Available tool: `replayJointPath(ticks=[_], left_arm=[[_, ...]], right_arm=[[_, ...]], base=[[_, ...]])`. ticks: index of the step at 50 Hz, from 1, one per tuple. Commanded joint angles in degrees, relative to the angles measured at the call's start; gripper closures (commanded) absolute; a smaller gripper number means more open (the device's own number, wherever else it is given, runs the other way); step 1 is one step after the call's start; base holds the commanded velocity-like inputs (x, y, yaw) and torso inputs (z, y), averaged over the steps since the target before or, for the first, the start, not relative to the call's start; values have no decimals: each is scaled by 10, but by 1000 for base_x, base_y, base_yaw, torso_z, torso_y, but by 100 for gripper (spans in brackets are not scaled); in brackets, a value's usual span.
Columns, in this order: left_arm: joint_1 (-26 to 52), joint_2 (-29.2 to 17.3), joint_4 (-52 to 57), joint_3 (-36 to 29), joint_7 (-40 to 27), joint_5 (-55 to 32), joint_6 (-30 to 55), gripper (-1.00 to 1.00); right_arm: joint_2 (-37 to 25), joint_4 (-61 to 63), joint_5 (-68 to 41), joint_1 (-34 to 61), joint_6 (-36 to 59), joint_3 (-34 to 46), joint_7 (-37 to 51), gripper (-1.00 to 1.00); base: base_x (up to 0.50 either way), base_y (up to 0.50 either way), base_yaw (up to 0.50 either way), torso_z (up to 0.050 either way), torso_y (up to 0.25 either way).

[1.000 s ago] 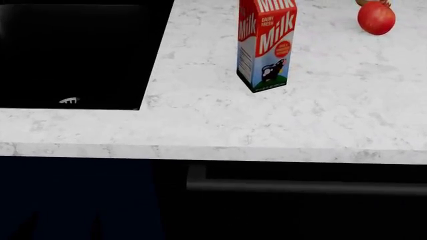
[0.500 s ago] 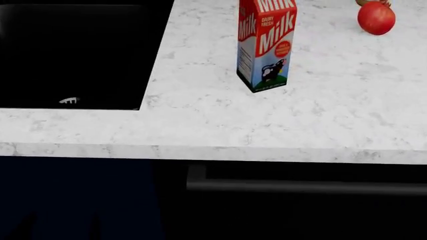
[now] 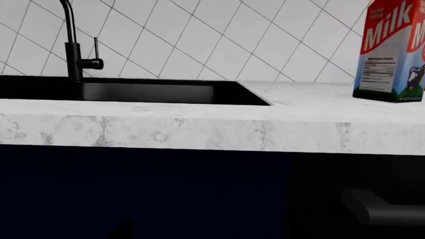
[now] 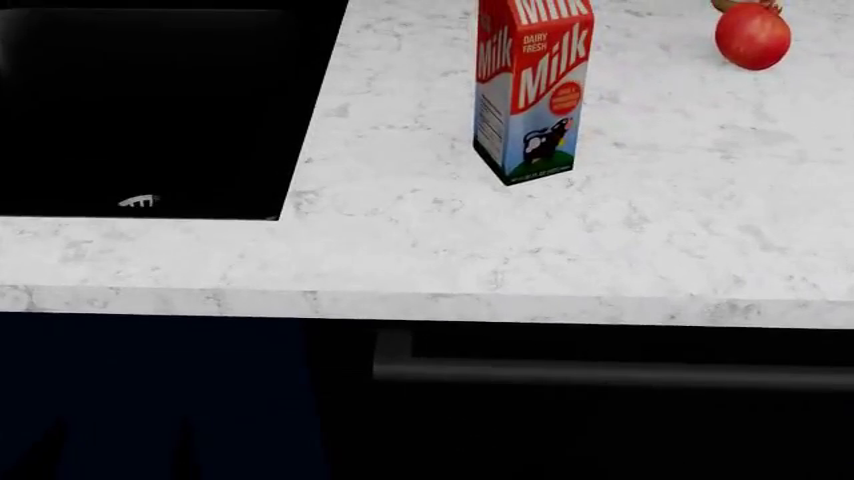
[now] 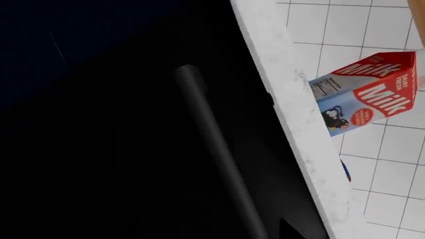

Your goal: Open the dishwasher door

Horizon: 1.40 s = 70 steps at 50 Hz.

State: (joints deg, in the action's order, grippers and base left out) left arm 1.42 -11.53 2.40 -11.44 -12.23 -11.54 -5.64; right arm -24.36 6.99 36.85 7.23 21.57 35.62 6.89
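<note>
The dishwasher door (image 4: 587, 430) is a black panel under the white marble counter, shut, with a long dark bar handle (image 4: 614, 374) across its top. In the left wrist view the door (image 3: 345, 174) is at the far side with one end of the handle (image 3: 381, 211) showing. The right wrist view looks closely along the door (image 5: 119, 149) and its handle (image 5: 212, 144). A gripper's dark fingertips show faintly at the bottom left of the head view. Only a dim dark tip (image 3: 126, 230) shows against the navy cabinet in the left wrist view, and another (image 5: 289, 230) beside the handle in the right wrist view. Their jaws are too dark to read.
A milk carton (image 4: 531, 90) and a red pomegranate (image 4: 753, 36) stand on the marble counter (image 4: 400, 250). A black sink (image 4: 147, 110) with a black tap (image 3: 71, 45) lies to the left. A navy-blue cabinet front (image 4: 147, 400) adjoins the dishwasher on the left.
</note>
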Motion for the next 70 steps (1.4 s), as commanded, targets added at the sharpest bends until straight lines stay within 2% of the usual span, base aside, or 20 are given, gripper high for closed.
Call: replayJointPath(ticks=[1, 31, 70], left_arm=[[0, -2, -1, -2, -4, -2, -3, -100], [3, -12, 1, -6, -14, -6, -5, -100], [5, -22, -3, -9, -28, -15, -10, -100]], right_arm=[[3, -36, 2, 27, 1, 1, 1, -100], [33, -217, -13, 131, -39, 15, 16, -100], [39, -315, -10, 209, -41, 14, 27, -100]], base=[[0, 0, 0, 0, 0], [0, 0, 0, 0, 0], [0, 0, 0, 0, 0]])
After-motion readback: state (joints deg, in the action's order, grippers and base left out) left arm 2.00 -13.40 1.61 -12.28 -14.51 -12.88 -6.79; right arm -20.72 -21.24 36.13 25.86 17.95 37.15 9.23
